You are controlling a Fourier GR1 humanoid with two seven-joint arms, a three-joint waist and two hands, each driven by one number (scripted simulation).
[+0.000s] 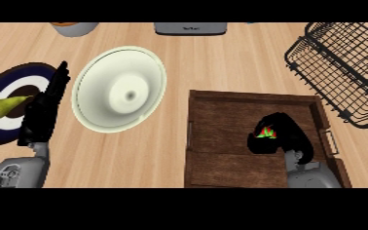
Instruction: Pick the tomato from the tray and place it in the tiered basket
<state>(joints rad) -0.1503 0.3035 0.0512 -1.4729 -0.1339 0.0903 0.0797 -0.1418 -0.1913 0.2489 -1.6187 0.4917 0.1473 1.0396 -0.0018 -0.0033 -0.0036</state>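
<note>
A dark wooden tray (pixel 223 117) lies on the counter at the lower right. Over its right half my right hand (pixel 287 131) curls downward round the tomato (pixel 267 133), of which only a small red and green patch shows between the fingers. The black wire tiered basket (pixel 332 63) stands at the right edge, beyond the tray's far corner. At the left edge my left hand (pixel 45 109) rests open, fingers pointing up.
A cream bowl (pixel 119 88) sits left of the tray. A dark blue and white plate (pixel 14 97) with a yellow-green item (pixel 9 105) lies at the far left. A grey appliance (pixel 191 28) and a bowl (pixel 73 28) stand along the back.
</note>
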